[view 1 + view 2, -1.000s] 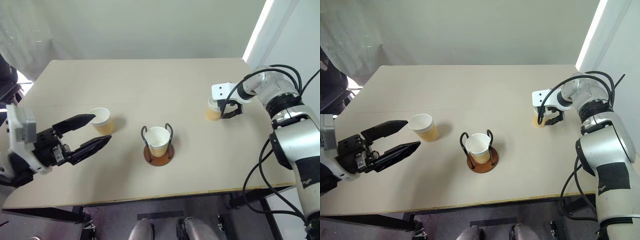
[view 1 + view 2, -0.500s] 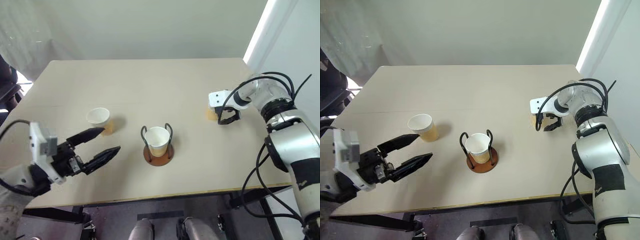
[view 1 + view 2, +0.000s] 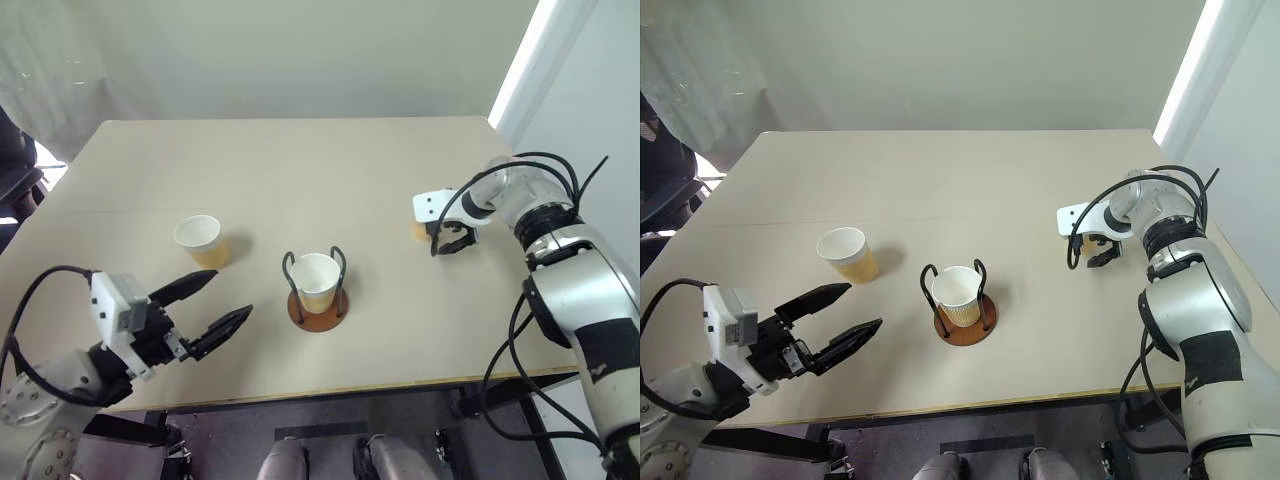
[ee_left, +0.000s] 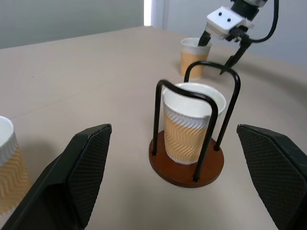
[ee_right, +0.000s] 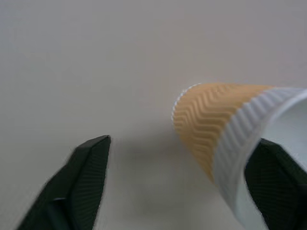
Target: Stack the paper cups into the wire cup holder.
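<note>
On the pale counter (image 3: 300, 170), the wire cup holder (image 3: 317, 290) is seen near the middle, toward the near edge, with one paper cup (image 3: 316, 279) already seated upright between its two dark loops. A second cup (image 3: 201, 241) stands upright to the left of the holder, apart from it. The third cup (image 4: 193, 56) is on the right side, farther back, largely covered in the head views by the right gripper (image 3: 448, 232).

In the right wrist view one side of this cup's wall is seen between the two black fingers (image 5: 84, 179), one finger in its mouth and the other set off from its tan wall; the fingers are spread astride that side of the wall, and whether the wall is yet pressed cannot be told. The left gripper (image 3: 212, 306) is held wide open over the near left part of the counter, nearer than the left cup, with nothing between its fingers.

The cups are judged to be light, thin-walled and easily crushed or tipped; the ribbed tan wall should offer some friction. A hold across the upper wall, just below the stiffer rolled rim, is judged safest, with gentle pressure so the mouth is not ovalled. A squashed cup would nest badly into the one already in the holder, and the light holder could be shoved by a careless insertion.
</note>
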